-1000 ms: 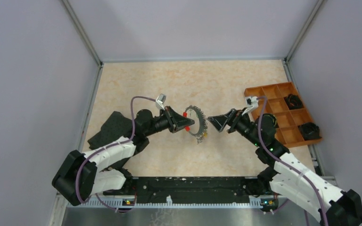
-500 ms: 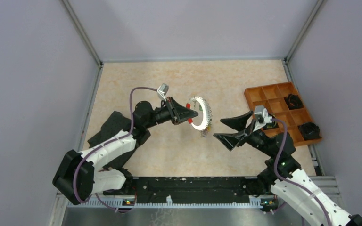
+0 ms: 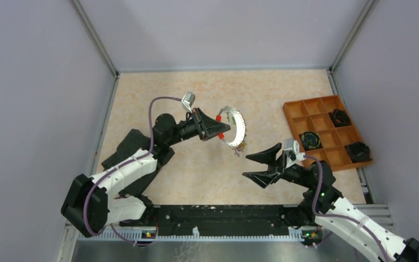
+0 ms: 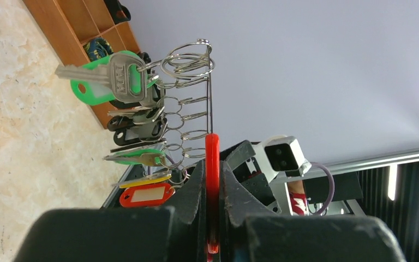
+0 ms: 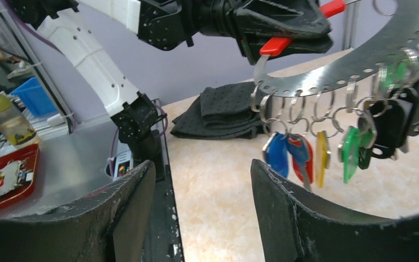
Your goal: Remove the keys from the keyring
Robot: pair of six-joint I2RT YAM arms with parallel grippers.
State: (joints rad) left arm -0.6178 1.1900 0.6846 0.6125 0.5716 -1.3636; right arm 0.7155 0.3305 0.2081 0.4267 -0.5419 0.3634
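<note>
The keyring (image 5: 333,68) is a flat band of bright bare metal punched with holes, and its red sleeve (image 4: 211,158) looks like glossy plastic. The keys (image 5: 349,150) have smooth coloured plastic tags. The table (image 3: 196,93) is matt, marbled beige. The cloth (image 5: 223,112) is black and perforated. The fingers (image 5: 125,218) of the right gripper (image 5: 202,166) are matt black with scuffed edges.

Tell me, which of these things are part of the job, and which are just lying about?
Job: keyring, its keys, left gripper holding it, right gripper open.
Lying about: orange tray, black coils in it, black cloth.
</note>
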